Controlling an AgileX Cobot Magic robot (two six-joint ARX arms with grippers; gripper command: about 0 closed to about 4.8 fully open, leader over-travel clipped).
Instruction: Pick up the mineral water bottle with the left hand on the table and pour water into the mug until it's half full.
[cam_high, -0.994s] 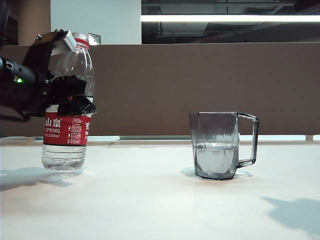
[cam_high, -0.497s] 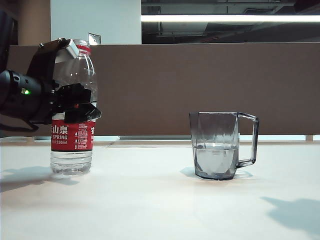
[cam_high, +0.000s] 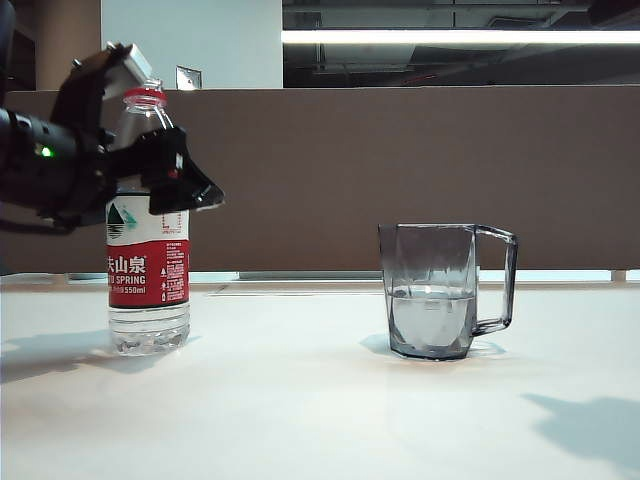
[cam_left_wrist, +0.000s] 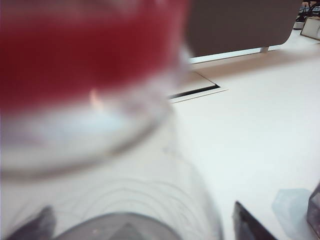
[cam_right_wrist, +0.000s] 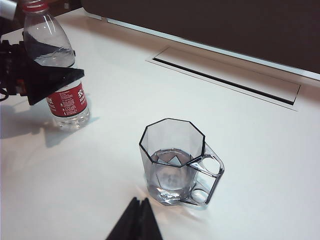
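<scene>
While the mineral water bottle (cam_high: 148, 262) stands upright on the white table (cam_high: 300, 400) at the far left of the exterior view, my left gripper (cam_high: 150, 130) sits level at its upper part, just under the red neck ring. One dark finger (cam_high: 178, 180) shows in front of the bottle's shoulder and the silver-grey plate is seen behind the neck. My left jaws are spread wide on either side of the bottle, and I cannot make out any contact with the plastic. The red-and-white label is mostly exposed below my finger, and a little water shows in the clear ribbed base. A small green light glows on my left arm (cam_high: 45, 170). In the left wrist view the bottle (cam_left_wrist: 85, 100) fills the left and middle of the picture as a red and clear blur, very close to the camera.

Further right, well apart from the bottle, the smoky-grey faceted mug (cam_high: 440, 290) stands upright on the table with its angular handle (cam_high: 500, 280) pointing right. Water fills it to roughly half its height.

My right gripper (cam_right_wrist: 135, 220) is out of sight in the exterior view. In the right wrist view its dark fingertips meet in a single point, so those jaws are closed on nothing, poised above the table near the mug (cam_right_wrist: 175, 160). The bottle (cam_right_wrist: 55, 70) stands well beyond it.
</scene>
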